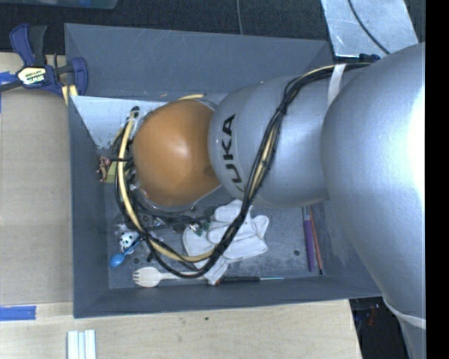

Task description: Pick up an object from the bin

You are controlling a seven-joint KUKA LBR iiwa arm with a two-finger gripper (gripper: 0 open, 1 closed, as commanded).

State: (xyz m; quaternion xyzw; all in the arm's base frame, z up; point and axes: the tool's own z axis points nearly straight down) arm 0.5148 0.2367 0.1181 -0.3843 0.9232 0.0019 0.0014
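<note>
Under the lower edge of the orange dome, a dark part of my gripper's body (151, 203) shows low over the bin's left half. Just below it lie a small white-and-blue toy (127, 239) and a blue bead-like piece (118, 260). A pale wooden spork (146, 277) lies at the front wall. To the right of these, a crumpled white cloth (243, 234) sits partly under the arm's cables. What lies straight beneath the gripper is hidden by the dome.
A purple pen (310, 238) lies along the right wall, and a thin dark pen (247, 279) runs along the front wall. A small brown thing (103, 169) sits at the left wall. A pale sheet (105, 114) fills the back left corner. The arm covers the bin's right and middle.
</note>
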